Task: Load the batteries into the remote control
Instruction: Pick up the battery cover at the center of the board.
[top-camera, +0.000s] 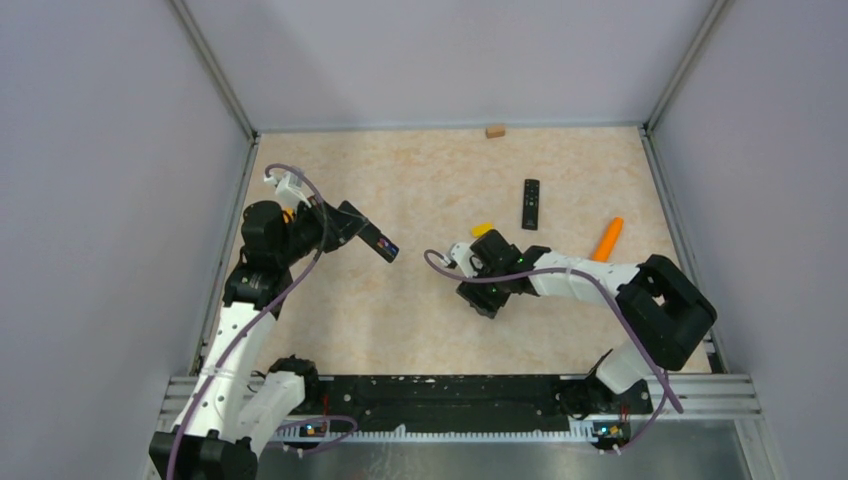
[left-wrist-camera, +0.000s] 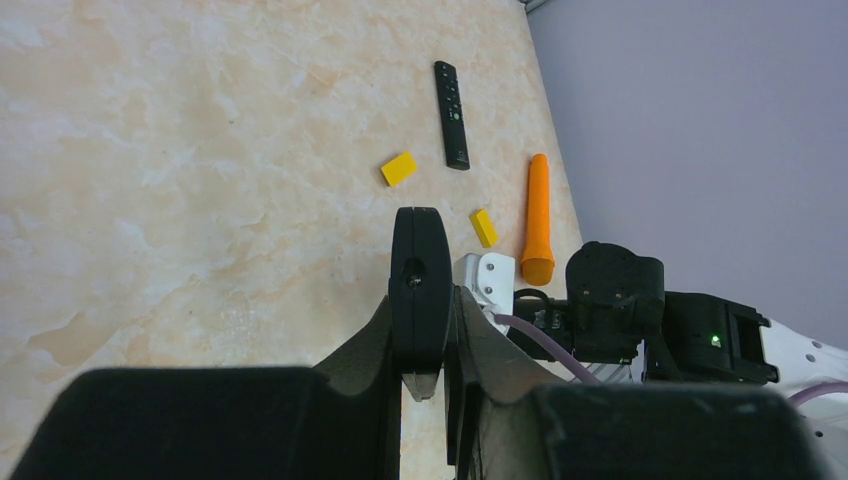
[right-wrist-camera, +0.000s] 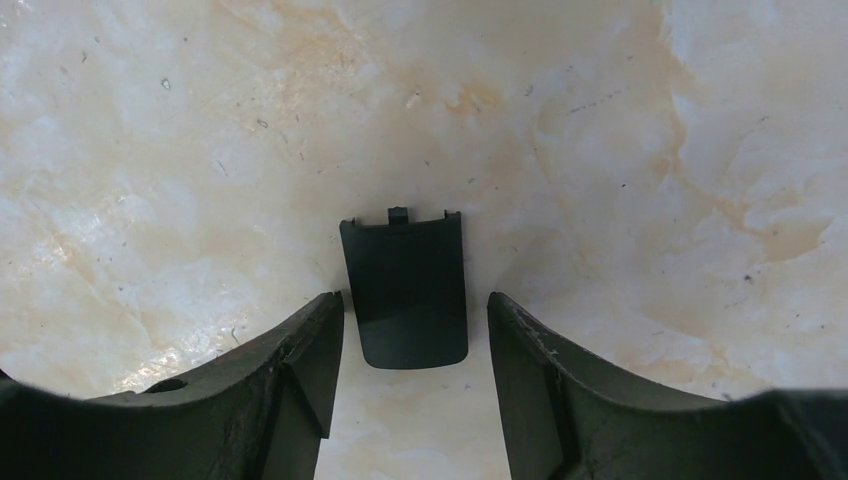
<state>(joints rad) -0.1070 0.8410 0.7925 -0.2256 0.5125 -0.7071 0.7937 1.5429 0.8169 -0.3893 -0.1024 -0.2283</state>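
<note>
Two pincers: the left pincer, shut at nine o'clock, holds the remote; the right pincer, jaws apart at the centre of the bench, straddles the flat battery cover. Light, stiff and slick, it likely needs pinching across its long edges.

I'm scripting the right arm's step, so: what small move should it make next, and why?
Probably close the right gripper on the battery cover: it lies flat on the table between the open fingers, ungripped, while the left gripper holds the remote it likely belongs to.
</note>
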